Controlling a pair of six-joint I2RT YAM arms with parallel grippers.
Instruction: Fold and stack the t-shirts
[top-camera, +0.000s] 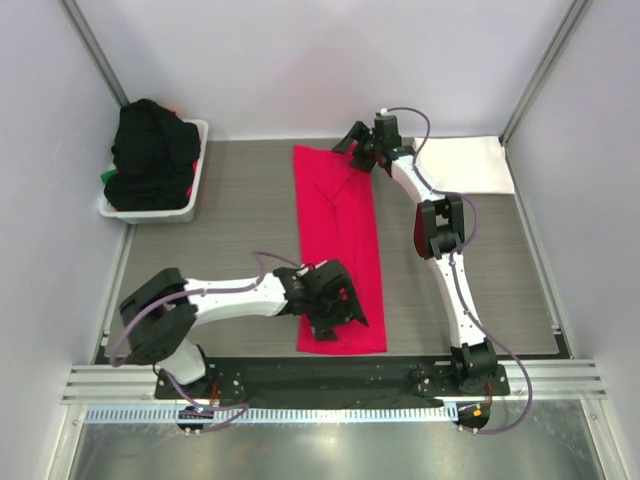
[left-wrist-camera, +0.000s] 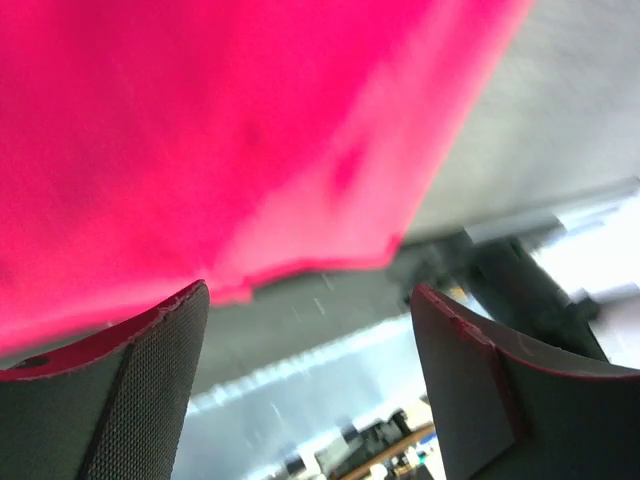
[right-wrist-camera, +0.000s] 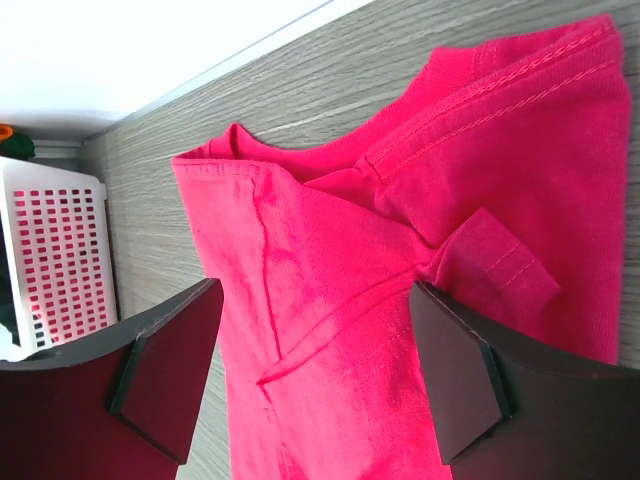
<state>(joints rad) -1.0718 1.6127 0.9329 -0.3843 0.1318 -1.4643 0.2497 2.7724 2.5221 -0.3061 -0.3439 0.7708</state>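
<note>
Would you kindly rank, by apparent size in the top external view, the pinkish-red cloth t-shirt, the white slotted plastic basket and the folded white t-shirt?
1. Pinkish-red cloth t-shirt
2. White slotted plastic basket
3. Folded white t-shirt, partly hidden by the right arm

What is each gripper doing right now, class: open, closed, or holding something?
Left gripper: open, holding nothing, by the near hem of the pink-red t-shirt.
Right gripper: open, holding nothing, over its collar end.

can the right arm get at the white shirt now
Probably yes: the white shirt lies flat close beside the right gripper, which is open over the red shirt, holding nothing. Nothing lies on it; only the arm's own forearm overhangs its edge.
</note>
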